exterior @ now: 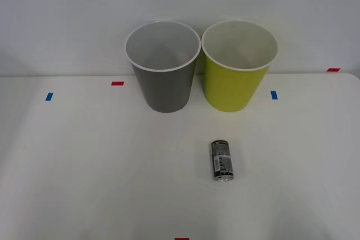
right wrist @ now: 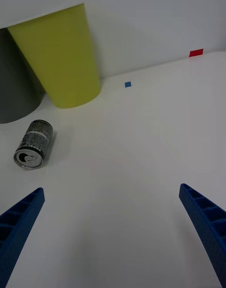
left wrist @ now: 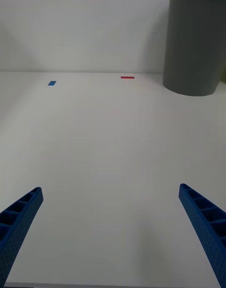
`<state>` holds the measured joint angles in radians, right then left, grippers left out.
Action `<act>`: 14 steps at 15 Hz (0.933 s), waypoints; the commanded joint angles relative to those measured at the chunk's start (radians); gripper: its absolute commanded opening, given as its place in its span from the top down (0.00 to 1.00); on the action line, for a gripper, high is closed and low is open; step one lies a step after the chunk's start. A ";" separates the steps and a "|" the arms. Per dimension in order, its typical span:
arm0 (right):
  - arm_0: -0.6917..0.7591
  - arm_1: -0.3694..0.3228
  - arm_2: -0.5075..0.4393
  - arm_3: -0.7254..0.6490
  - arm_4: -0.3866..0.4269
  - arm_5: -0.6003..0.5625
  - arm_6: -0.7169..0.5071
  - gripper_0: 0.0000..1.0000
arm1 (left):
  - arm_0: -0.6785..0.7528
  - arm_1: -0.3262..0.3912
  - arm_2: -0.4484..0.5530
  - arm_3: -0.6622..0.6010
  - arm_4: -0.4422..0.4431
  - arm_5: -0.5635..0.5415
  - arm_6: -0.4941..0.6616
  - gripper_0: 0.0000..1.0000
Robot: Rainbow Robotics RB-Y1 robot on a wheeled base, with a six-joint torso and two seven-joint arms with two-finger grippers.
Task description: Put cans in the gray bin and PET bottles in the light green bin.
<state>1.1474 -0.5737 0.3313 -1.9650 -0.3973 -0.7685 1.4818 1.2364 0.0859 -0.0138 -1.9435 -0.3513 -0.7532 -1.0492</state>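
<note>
White surface: gray bin and light green bin upright at far edge, side by side, rims nearly touching, both showing white insides. Can lies on its side on surface, near side of light green bin, apart from both bins; silver end faces me. My right tool: blue fingers spread wide, holding nothing, above bare surface, can off to one side. My left tool: fingers wide, holding nothing, facing bare surface, gray bin off to the right. Red and blue tape marks on surface.
</note>
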 commanded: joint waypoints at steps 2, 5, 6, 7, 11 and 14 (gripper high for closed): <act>-0.026 0.017 0.005 0.028 0.000 0.018 0.000 0.00 | 0.000 0.000 0.000 0.000 0.000 0.000 0.000 0.00; -0.038 -0.003 0.002 -0.009 0.029 0.029 -0.011 0.00 | 0.000 0.000 0.000 0.000 0.000 0.000 0.000 0.00; -0.040 -0.006 -0.014 -0.021 0.029 0.054 -0.011 0.00 | 0.000 0.000 0.000 0.000 0.000 0.000 0.000 0.00; -0.046 0.000 -0.040 -0.029 0.037 0.089 -0.012 0.00 | 0.000 0.000 0.000 0.000 0.000 0.000 0.000 0.00; -0.046 -0.003 -0.121 -0.155 0.012 0.314 -0.021 0.00 | 0.000 0.000 0.000 0.000 0.000 0.000 0.000 0.00; -0.061 0.003 -0.143 -0.339 -0.071 0.603 -0.014 0.00 | 0.000 0.000 0.000 0.000 0.000 0.000 0.000 0.00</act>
<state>1.0980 -0.5733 0.2078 -2.1957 -0.4222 -0.3114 1.4642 1.2364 0.0859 -0.0138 -1.9436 -0.3513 -0.7532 -1.0493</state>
